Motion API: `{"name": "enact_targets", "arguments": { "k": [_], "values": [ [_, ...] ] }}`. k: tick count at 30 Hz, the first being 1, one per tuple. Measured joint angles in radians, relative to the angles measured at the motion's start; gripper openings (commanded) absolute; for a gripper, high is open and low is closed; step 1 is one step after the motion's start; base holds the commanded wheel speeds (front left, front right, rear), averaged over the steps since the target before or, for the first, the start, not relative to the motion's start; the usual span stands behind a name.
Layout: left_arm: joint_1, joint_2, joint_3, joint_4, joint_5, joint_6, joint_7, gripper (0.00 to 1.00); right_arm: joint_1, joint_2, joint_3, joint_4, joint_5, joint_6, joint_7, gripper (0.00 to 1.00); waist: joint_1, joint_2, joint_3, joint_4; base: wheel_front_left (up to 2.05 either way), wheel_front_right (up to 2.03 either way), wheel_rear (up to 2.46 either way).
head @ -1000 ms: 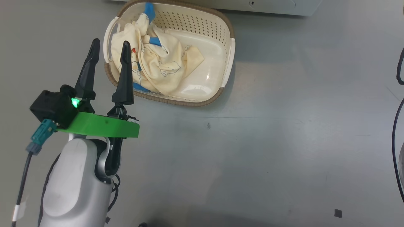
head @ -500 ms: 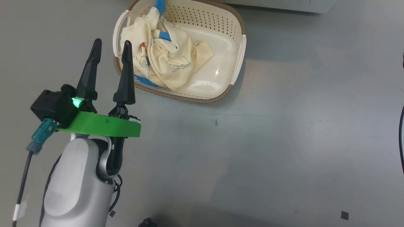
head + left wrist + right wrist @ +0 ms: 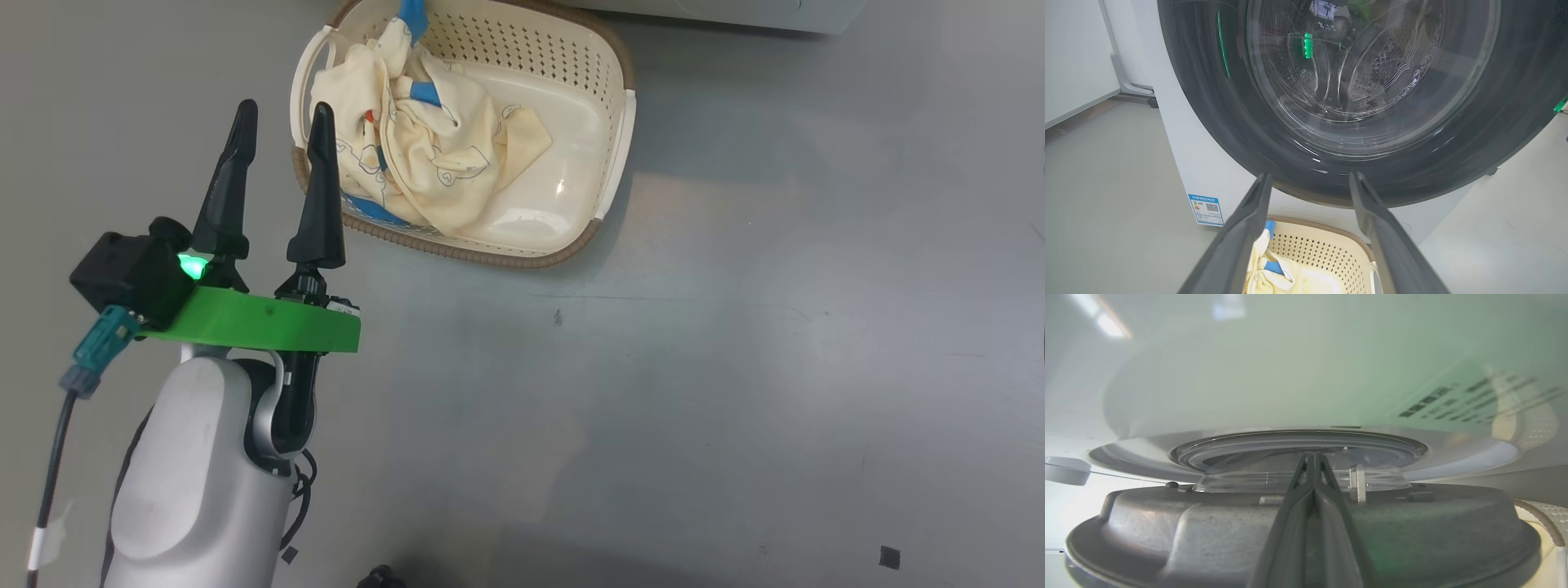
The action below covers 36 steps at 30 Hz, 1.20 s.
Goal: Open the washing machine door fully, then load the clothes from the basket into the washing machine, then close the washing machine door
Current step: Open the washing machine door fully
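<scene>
The left gripper (image 3: 282, 110) hung over the floor (image 3: 735, 367) just beside the basket (image 3: 531, 49), its two fingers spread wide with nothing between them. The clothes (image 3: 424, 163) lay heaped in the end of the basket nearer that gripper. The basket sat close in front of the washer (image 3: 1200, 171), below the door (image 3: 1208, 122). The right gripper (image 3: 1312, 457) was pinched together and empty, pointing along the door's grey inner side toward the glass bowl (image 3: 1241, 482). It sat in the gap between door and washer front, so the door stood ajar.
</scene>
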Motion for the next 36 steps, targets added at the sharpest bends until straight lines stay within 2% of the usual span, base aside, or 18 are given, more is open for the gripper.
{"name": "enact_targets", "arguments": {
  "k": [2,5,7,16,26,36],
  "values": [
    [0.0,0.0,0.004,0.001,0.003,0.0,0.0,1.0,0.008,0.001,0.004,0.004,0.01,0.019,0.015,0.0,0.0,0.0,-0.004,-0.003,0.0,0.0,0.0],
    [0.0,0.0,0.004,0.001,0.008,0.0,0.0,1.0,0.013,0.006,0.012,0.004,0.022,0.028,0.046,0.0,0.0,0.0,-0.01,-0.008,0.0,0.0,0.0],
    [0.0,-0.001,0.007,0.003,0.008,0.003,0.0,1.0,0.025,0.013,0.015,0.003,0.03,0.051,0.06,0.0,0.0,0.0,-0.015,-0.011,0.0,0.0,0.0],
    [0.002,-0.001,0.02,0.011,0.015,0.003,0.0,1.0,0.138,0.05,0.028,-0.009,0.084,0.112,0.128,0.0,0.0,0.0,-0.051,-0.028,0.0,0.0,0.0],
    [0.033,-0.001,0.033,0.038,0.018,0.003,0.0,1.0,0.267,0.081,0.035,-0.048,0.123,0.146,0.161,0.0,0.0,0.0,-0.109,-0.042,0.0,0.0,0.0],
    [0.076,-0.001,0.025,0.068,0.018,0.003,0.0,1.0,0.41,0.105,0.058,-0.079,0.132,0.156,0.174,0.0,0.0,0.0,-0.185,-0.037,0.0,0.0,0.0]
  ]
}}
